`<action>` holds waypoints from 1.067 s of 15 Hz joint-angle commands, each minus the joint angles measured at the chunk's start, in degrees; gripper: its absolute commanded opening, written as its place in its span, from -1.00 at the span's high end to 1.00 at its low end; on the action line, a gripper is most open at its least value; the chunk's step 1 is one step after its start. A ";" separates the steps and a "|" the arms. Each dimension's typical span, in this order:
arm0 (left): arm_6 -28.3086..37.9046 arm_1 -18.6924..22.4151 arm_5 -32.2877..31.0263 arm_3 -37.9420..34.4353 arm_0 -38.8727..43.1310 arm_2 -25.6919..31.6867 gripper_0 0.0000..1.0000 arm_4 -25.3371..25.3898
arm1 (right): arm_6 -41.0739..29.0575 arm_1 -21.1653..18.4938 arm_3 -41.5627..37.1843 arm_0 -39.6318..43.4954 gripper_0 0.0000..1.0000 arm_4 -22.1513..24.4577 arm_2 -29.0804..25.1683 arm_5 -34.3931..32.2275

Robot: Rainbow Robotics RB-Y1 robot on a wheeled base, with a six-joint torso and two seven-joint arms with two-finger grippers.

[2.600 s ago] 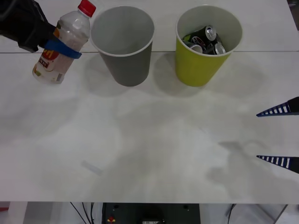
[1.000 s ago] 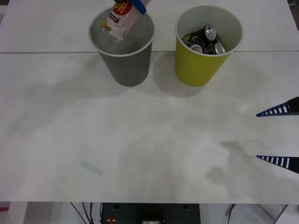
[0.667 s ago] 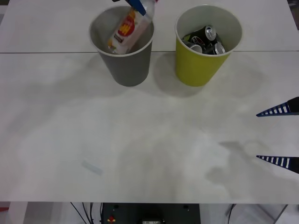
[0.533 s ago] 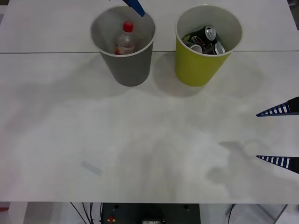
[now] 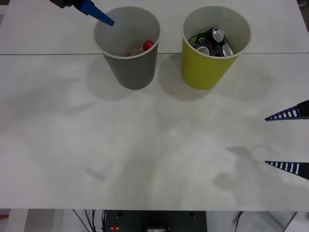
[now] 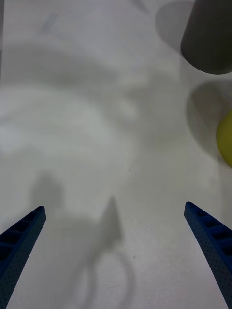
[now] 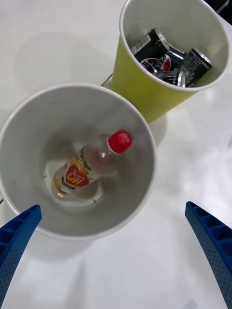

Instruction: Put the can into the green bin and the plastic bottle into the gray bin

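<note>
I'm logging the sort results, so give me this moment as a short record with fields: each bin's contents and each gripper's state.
gray bin: holds the plastic bottle, leaning inside, red cap up
green bin: holds several dark cans
left gripper: open, empty, above the gray bin
right gripper: open, empty, at the table's right side

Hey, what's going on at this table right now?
A two-armed robot is sorting trash. The plastic bottle lies inside the gray bin, and several cans sit in the green bin beside it. The left hand is open and empty, up by the gray bin's rim. The right hand is open too, parked at the table's right edge. By the look of it, the sorting is done.
</note>
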 commanded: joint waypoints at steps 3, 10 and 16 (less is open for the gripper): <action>-2.48 5.30 -0.54 -13.47 18.22 16.37 -1.00 1.03 | 0.00 0.00 0.00 0.00 -1.00 0.00 0.00 0.00; -16.28 5.30 -5.46 -28.06 38.78 33.95 -1.00 -3.71 | 0.00 0.00 0.00 0.00 -1.00 0.00 0.00 0.00; -24.27 2.22 -5.46 -42.21 55.74 44.85 -1.00 -7.40 | 0.00 0.00 0.00 0.00 -1.00 0.00 0.00 0.00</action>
